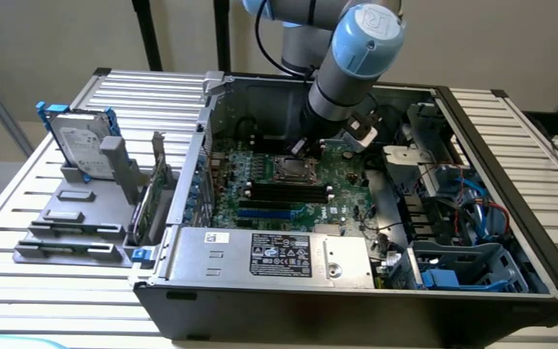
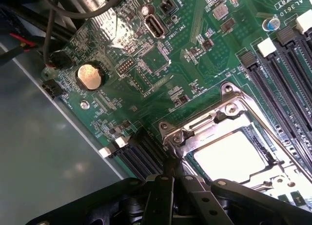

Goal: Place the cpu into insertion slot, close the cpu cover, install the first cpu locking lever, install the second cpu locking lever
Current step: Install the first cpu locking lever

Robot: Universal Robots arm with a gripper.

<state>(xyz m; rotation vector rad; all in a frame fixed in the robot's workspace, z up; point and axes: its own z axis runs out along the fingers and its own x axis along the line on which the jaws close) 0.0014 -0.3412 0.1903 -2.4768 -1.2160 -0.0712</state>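
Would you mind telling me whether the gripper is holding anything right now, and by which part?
Nothing is held. The gripper has its jaws shut and empty, at the edge of the cpu cover, which lies closed over the cpu.

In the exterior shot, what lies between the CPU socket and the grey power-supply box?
The empty black memory slots, then a blue slot, all on the green board, seen in the exterior view.

Bright, even light; glare whitens the cpu point(image 2: 233, 155).
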